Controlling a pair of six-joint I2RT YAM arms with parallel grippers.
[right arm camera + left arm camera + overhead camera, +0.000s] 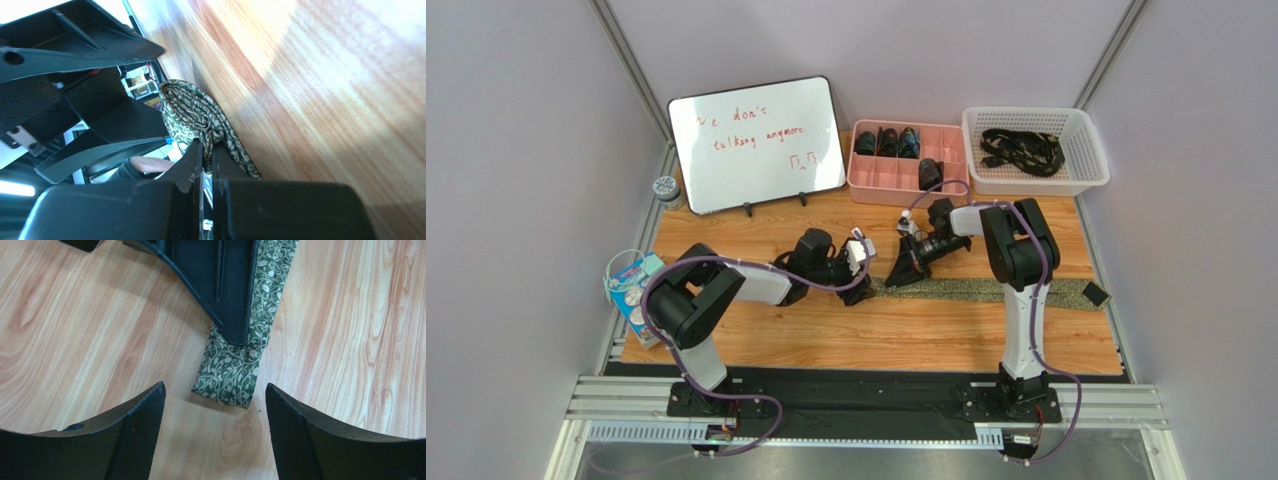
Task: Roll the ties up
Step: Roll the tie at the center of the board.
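An olive-green tie [986,291] with a pale vine pattern lies stretched along the wooden table, its black end [1094,294] at the far right. Its left end [229,376] is folded over on itself. My right gripper [904,272] is shut on that folded end; in the right wrist view the fabric [192,112] bunches up out of the pinched fingertips of my right gripper [206,146]. My left gripper [214,390] stands open just short of the fold, touching nothing, its fingers [142,415] on either side of the tie's end. More dark ties [1023,148] lie in a white basket.
A pink divided box [878,184] at the back holds several dark rolled ties. Beside it on the right stands the white basket [1091,150]. A whiteboard [761,140] leans at the back left. A blue carton [631,290] sits at the left table edge.
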